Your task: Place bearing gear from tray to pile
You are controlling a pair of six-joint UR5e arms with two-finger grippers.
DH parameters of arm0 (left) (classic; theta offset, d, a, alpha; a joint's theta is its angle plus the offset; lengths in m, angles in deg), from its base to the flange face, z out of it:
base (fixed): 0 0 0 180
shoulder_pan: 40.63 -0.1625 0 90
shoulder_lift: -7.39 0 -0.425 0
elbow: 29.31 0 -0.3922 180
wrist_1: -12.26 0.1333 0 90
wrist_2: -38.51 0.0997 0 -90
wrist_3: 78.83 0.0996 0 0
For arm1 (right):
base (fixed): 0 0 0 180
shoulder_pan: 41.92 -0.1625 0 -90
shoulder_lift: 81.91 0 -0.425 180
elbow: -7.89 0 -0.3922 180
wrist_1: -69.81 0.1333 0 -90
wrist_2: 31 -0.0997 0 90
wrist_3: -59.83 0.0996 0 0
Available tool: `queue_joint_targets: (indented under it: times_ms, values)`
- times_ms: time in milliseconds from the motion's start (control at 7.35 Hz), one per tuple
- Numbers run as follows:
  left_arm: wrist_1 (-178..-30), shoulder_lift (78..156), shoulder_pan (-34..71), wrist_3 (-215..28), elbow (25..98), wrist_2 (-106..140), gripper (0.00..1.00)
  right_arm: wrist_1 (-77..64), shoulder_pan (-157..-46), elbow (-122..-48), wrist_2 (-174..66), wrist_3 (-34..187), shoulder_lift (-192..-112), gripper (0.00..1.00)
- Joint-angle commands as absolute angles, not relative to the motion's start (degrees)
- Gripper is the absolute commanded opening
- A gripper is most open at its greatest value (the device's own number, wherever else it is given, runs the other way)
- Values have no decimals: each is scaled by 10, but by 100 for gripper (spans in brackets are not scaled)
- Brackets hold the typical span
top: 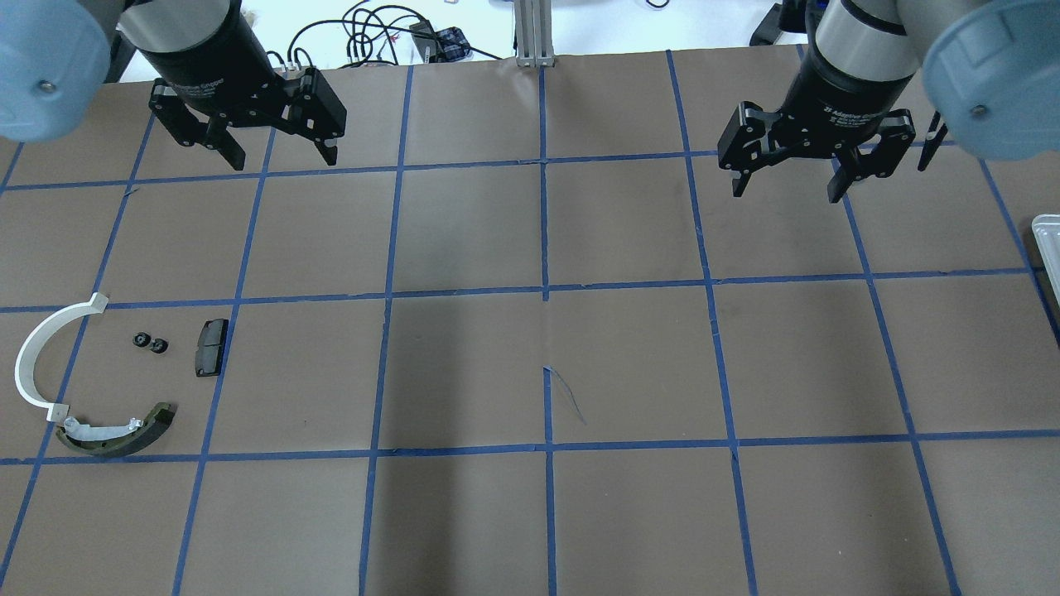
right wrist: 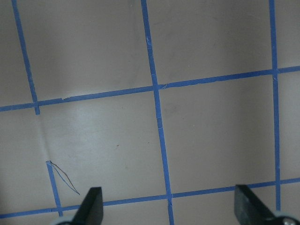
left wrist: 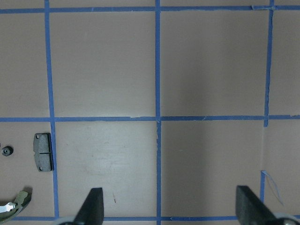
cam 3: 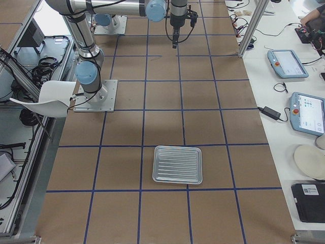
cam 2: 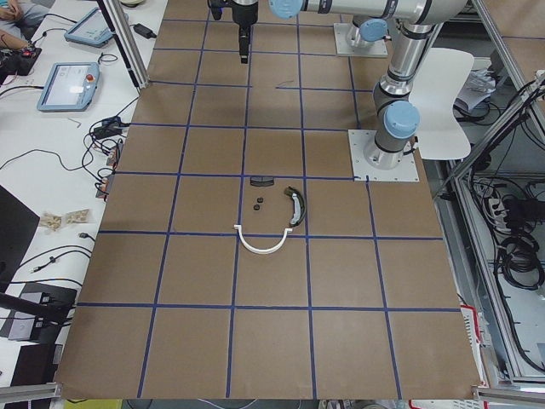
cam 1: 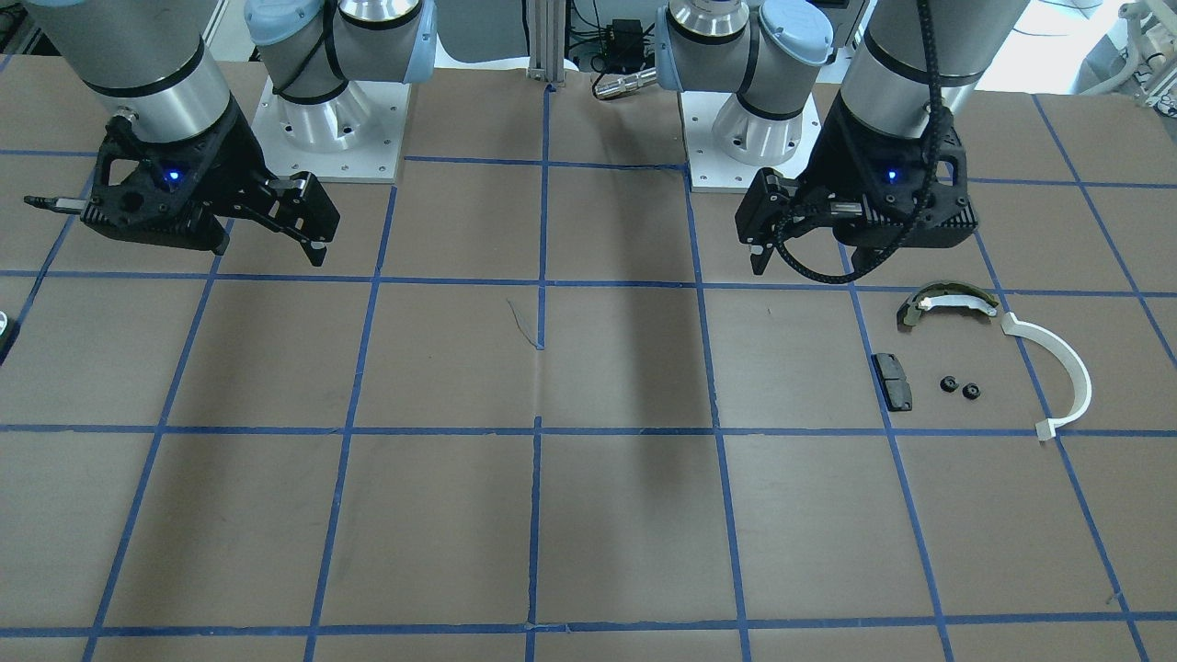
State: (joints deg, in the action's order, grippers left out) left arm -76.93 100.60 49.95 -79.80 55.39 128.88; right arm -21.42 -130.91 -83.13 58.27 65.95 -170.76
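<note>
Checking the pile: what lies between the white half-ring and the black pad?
Two small black gears, side by side, clear of both half-ring and pad, shown in the overhead view.

- I make out two small black round bearing gears point(top: 141, 338) lying side by side, close together, on the table at the robot's left.
- They sit within the pile point(top: 159, 345), between a thin white half-ring point(top: 23, 358) and a flat black rectangular pad point(top: 211, 348). A dark olive curved shoe point(top: 112, 443) is near them.
- My right-side view shows a ribbed silver rectangular metal tray point(cam 3: 177, 164) lying flat, well apart from the pile.
</note>
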Motion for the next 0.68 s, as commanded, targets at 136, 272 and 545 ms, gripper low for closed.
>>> queue_joint_targets:
  times_ms: [136,272,545]
  values:
    - [-769,972,496,-795,589,1289,100,-217,-1309,-832,584,659,-1707,100]
    - [-768,970,496,-796,592,1289,100,-216,-1309,-833,584,661,-1706,100]
    - [-767,970,496,-798,592,1289,100,-219,-1309,-833,583,667,-1708,100]
